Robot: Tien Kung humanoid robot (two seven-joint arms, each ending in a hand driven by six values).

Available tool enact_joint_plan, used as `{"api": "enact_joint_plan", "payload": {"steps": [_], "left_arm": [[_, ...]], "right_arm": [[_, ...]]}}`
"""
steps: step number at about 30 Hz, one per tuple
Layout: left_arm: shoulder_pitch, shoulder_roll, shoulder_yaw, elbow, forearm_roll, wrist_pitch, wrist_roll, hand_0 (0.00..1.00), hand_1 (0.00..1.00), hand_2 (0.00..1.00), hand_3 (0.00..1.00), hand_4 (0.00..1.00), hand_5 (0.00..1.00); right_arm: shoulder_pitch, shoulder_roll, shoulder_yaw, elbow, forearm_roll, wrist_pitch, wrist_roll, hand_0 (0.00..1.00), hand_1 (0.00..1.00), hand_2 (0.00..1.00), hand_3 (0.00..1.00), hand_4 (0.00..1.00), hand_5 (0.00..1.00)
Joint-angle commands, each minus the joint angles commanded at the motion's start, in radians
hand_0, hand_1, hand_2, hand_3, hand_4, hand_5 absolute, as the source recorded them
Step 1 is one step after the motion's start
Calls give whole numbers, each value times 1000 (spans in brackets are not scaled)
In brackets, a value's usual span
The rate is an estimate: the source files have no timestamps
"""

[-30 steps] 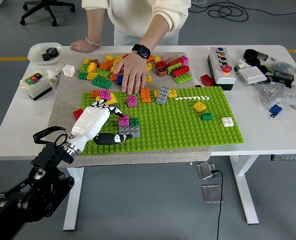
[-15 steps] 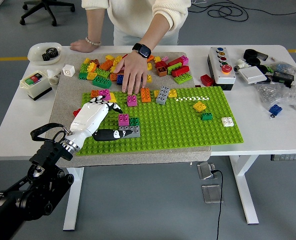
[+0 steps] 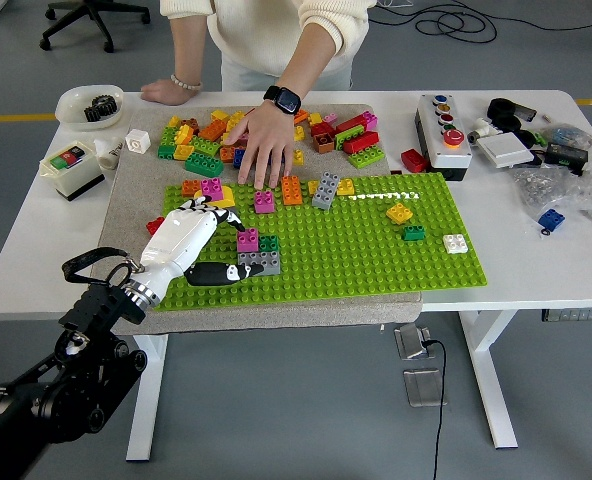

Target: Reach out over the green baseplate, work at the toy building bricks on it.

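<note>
The green baseplate lies on a grey mat. My left hand, white with black fingers, hovers over the plate's left part, open and holding nothing. Its thumb points at a grey brick, beside a magenta brick and a dark green brick. Further bricks sit on the plate: magenta, orange, grey, yellow, white. A person's hand rests on the loose brick pile at the plate's far edge. My right arm is out of view.
The person's other hand rests on the table at the back left. A button box, a white bowl, a small switch box, a red brick and plastic bags surround the mat.
My left hand has drawn back slightly to the left, its thumb tip staying at the grey brick. The person's hand stays on the pile.
</note>
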Motion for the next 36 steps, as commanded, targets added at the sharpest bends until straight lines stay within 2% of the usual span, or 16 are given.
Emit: {"api": "enact_joint_plan", "payload": {"steps": [1, 24, 25, 36], "left_arm": [[-1, 0, 0, 0, 0, -2, 1, 949, 785, 762, 602, 998, 736], [3, -5, 11, -8, 0, -9, 9, 953, 790, 765, 605, 998, 739], [3, -5, 11, -8, 0, -9, 9, 954, 788, 764, 613, 998, 771], [0, -9, 11, 1, 0, -4, 13, 954, 788, 764, 613, 998, 776]], "right_arm": [[0, 0, 0, 0, 1, 0, 0, 746, 637, 677, 633, 854, 563], [-1, 1, -3, 0, 2, -1, 0, 746, 637, 677, 633, 854, 563], [-1, 1, -3, 0, 2, -1, 0, 746, 637, 677, 632, 854, 563], [-1, 2, -6, 0, 2, -2, -1, 745, 637, 677, 631, 854, 563]]}}
